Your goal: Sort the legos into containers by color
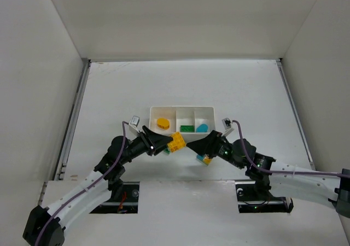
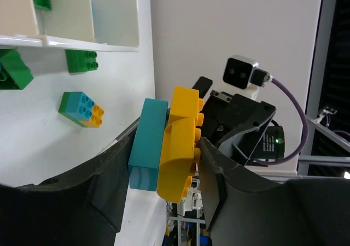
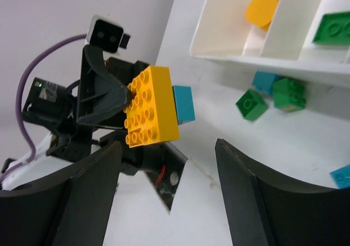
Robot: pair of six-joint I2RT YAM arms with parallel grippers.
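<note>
**Splitting the stuck pair in front of the tray**

The left fingers [image 2: 216, 175] are clenched on the yellow-teal pair [image 1: 175, 141], held off the bench just in front of the tray [image 1: 180, 108] near wall. The right fingers [image 3: 240, 186] are spread and empty, facing it. The teal brick [image 3: 184, 104] juts out on the underside of the yellow brick [image 3: 150, 106].

Judgement: pinch only the teal brick and pull straight off the studs without twisting. Teal belongs with the cyan piece [image 1: 202, 128], yellow with the orange piece [image 1: 163, 123].
</note>
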